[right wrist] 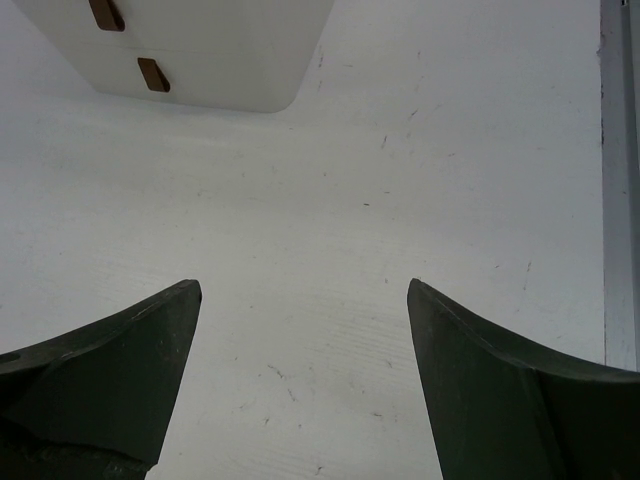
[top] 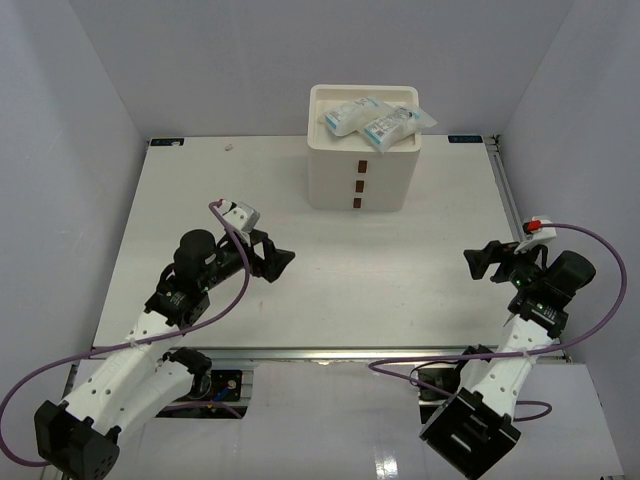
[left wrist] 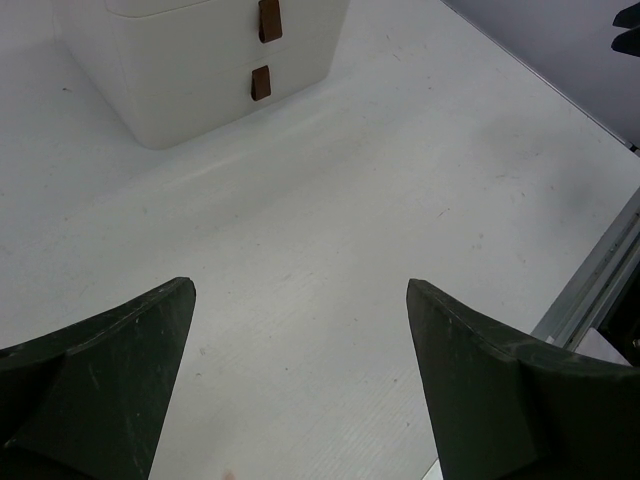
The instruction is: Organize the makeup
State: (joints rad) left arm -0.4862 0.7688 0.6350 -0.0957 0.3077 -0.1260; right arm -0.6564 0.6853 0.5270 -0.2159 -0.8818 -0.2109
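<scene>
Packets (top: 377,118) are seen on top of the box (top: 360,170); no other makeup is visible, so sorting is judged nearly complete. The left gripper (top: 275,255) and right gripper (top: 480,262) are held open, empty.

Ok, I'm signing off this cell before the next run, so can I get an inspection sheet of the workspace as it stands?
Surface: white table, faint scuffs and marks.
Job's things: clear packets with white-blue contents lie on top of the drawer box; no other makeup seen.
Clutter: one small pinkish speck near the far edge; too small to identify.
End effectors: left end effector open, empty; right end effector open, empty; both apart from the box.
Cables: purple cables loop along both arms, off the packets.
Surroundings: grey walls on three sides.
</scene>
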